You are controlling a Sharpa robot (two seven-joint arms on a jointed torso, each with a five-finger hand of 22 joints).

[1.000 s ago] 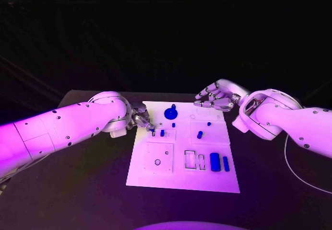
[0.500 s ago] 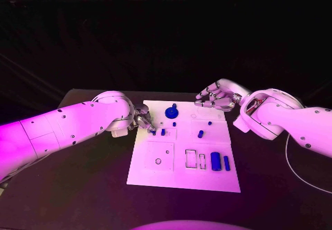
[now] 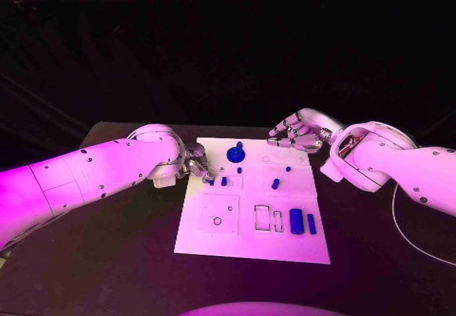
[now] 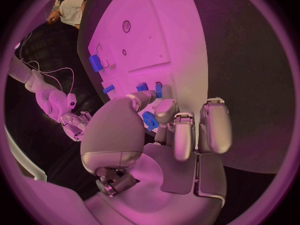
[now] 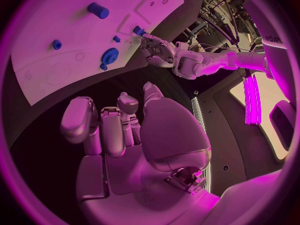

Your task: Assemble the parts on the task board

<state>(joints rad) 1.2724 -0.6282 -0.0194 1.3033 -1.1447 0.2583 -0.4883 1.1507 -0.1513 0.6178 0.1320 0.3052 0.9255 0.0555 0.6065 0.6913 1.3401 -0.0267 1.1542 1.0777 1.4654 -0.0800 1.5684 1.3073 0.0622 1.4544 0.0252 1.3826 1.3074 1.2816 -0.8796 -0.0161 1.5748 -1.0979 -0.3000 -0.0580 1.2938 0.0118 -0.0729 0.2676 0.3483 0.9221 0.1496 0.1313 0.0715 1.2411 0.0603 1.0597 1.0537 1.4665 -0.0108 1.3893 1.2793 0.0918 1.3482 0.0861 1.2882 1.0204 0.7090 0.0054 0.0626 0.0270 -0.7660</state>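
Observation:
The white task board (image 3: 249,250) lies in the middle of the table. On it sit a blue gear (image 3: 234,156), several small blue pegs (image 3: 275,185) and a blue block (image 3: 296,222) with a thin bar (image 3: 311,224) beside it. My left hand (image 3: 194,164) is at the board's left edge and pinches a small blue peg (image 4: 149,120) between thumb and finger, just over the board next to another peg (image 3: 223,181). My right hand (image 3: 296,135) hovers over the board's far right corner, fingers curled in, holding nothing. The right wrist view shows the gear (image 5: 111,54) and my left hand (image 5: 164,52).
Empty rectangular slots (image 3: 260,218) and a round hole (image 3: 217,222) mark the board's near half. Black table (image 3: 114,257) surrounds the board on all sides. A thin cable (image 3: 397,220) runs along the right arm.

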